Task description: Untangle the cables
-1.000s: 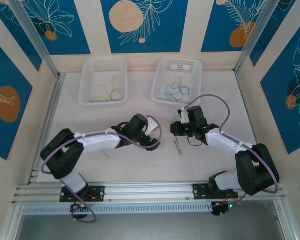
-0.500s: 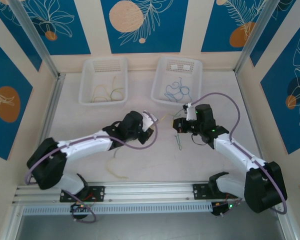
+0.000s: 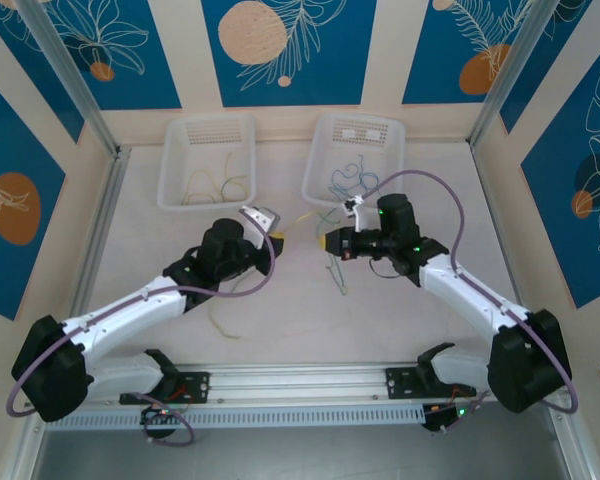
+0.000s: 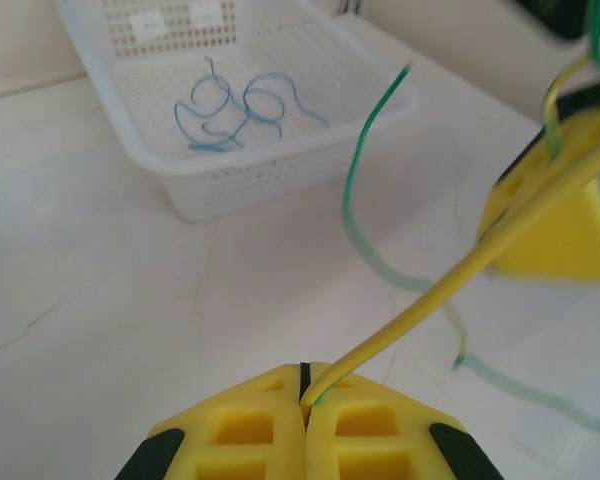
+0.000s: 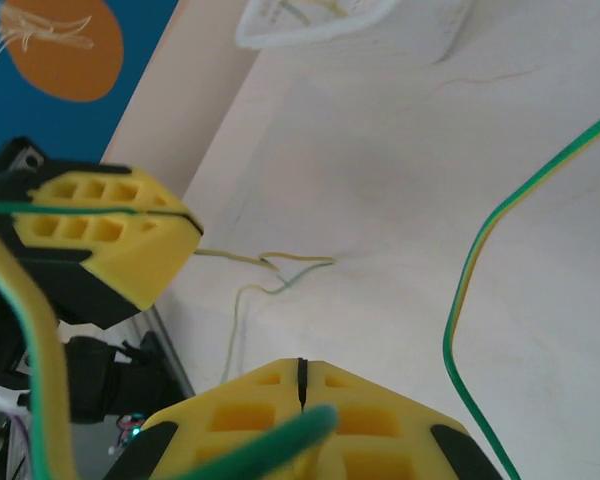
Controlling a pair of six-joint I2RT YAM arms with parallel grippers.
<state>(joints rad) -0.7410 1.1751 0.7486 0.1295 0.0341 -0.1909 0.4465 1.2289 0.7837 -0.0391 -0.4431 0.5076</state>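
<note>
Left basket beside right basket at table's far edge, cables inside.

No legible text, brand, number or sign found in the overhead view or either wrist view. The white mesh basket carries two small pale stickers on its far perforated wall. In the left wrist view, any print on them is too blurred and small to read.
</note>
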